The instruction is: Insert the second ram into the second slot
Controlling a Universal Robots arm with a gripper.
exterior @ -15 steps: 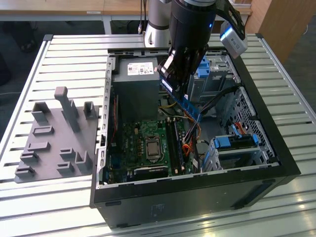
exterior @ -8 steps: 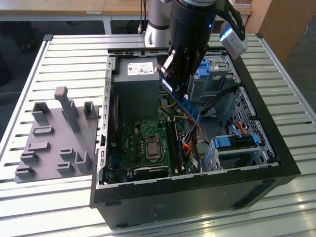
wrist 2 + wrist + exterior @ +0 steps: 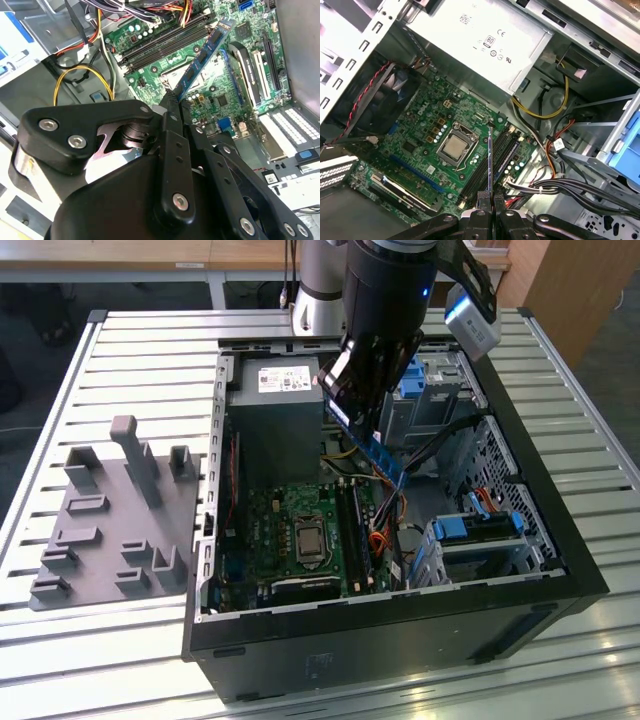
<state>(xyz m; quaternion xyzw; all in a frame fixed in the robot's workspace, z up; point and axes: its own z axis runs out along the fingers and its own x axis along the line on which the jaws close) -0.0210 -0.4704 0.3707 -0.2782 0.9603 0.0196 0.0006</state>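
My gripper (image 3: 355, 420) is shut on the second ram (image 3: 385, 457), a thin blue stick that hangs tilted above the open computer case. In the second wrist view the ram (image 3: 202, 57) reaches out from my gripper (image 3: 176, 102) over the green motherboard. The first wrist view shows the ram (image 3: 490, 160) edge-on, with my gripper (image 3: 490, 199) clamped on its near end. Its free end hovers above the parallel dark memory slots (image 3: 502, 152) beside the processor socket (image 3: 454, 146), apart from them. The slots (image 3: 165, 45) lie in a row; I cannot tell which is the second slot.
A grey power supply (image 3: 275, 420) fills the case's far corner. Blue drive cages (image 3: 475, 530) and bundled cables (image 3: 555, 185) crowd the side of the slots at the exterior view's right. A grey fixture plate (image 3: 115, 520) with upright holders lies on the slatted table outside the case.
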